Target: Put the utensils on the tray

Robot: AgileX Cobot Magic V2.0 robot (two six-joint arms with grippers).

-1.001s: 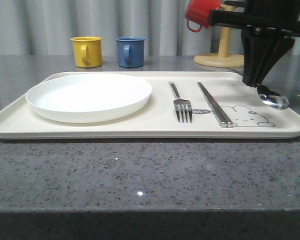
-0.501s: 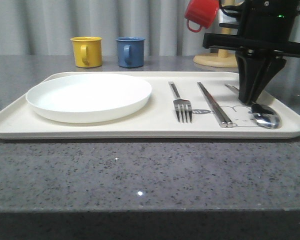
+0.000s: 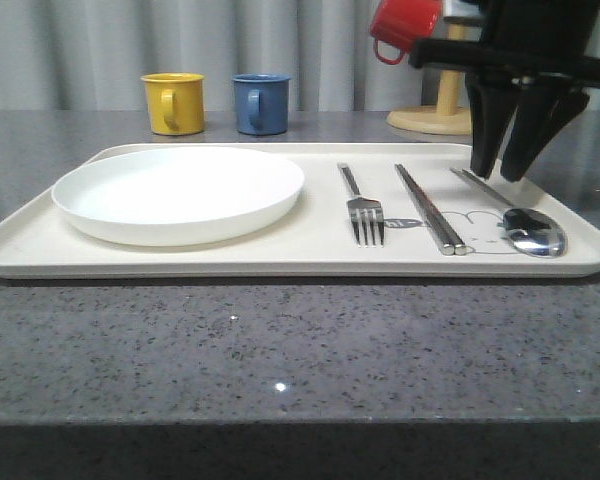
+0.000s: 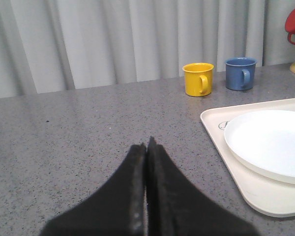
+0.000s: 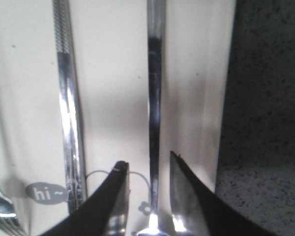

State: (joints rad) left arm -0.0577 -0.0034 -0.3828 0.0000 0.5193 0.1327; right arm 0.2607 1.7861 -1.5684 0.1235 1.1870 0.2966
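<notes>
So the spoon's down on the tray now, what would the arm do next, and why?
Probably lift the right gripper straight up and away. Its jaws are open, and the spoon lies flat on the tray beside the chopsticks and fork, so nothing seems left to place.

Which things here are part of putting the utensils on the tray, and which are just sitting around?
Part of the job: fork, chopsticks, spoon, tray.

Just sitting around: white plate, yellow mug, blue mug, red mug, wooden mug stand.
</notes>
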